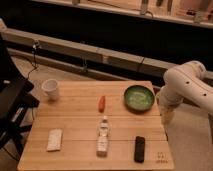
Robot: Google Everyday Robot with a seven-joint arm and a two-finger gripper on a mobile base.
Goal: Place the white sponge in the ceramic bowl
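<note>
The white sponge (54, 139) lies flat on the wooden table (75, 122) near its front left corner. The ceramic bowl (139, 97), green and glossy inside, stands at the table's back right and holds nothing. My white arm (187, 86) comes in from the right. Its gripper (167, 116) hangs just off the table's right edge, beside the bowl and far from the sponge. It holds nothing that I can see.
A white mug (50, 89) stands at the back left. A small orange item (102, 103) lies mid-table. A clear plastic bottle (103, 134) lies at the front middle, with a black remote (139, 148) to its right. A black chair (12, 102) stands left of the table.
</note>
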